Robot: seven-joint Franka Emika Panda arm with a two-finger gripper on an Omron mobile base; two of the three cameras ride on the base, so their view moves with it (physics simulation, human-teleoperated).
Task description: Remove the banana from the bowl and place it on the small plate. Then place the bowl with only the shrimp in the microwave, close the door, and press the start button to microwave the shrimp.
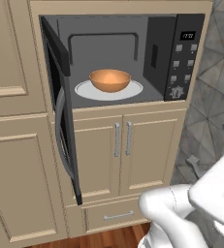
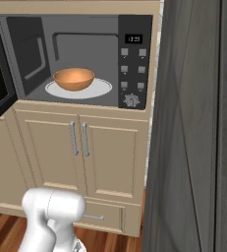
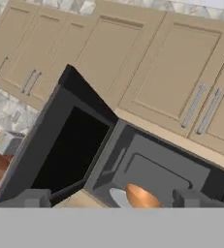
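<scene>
While the bowl (image 1: 109, 80) is sitting on the white tray inside the microwave (image 1: 123, 55), the door (image 1: 60, 111) is standing wide open — lying left of the open, empty gripper (image 3: 112, 198).

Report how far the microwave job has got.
Done: the bowl sits on the white tray inside the microwave; its contents cannot be made out from here. In hand: nothing; the gripper is open, facing the open door. Left: shut the door, then press start on the button panel.
</scene>
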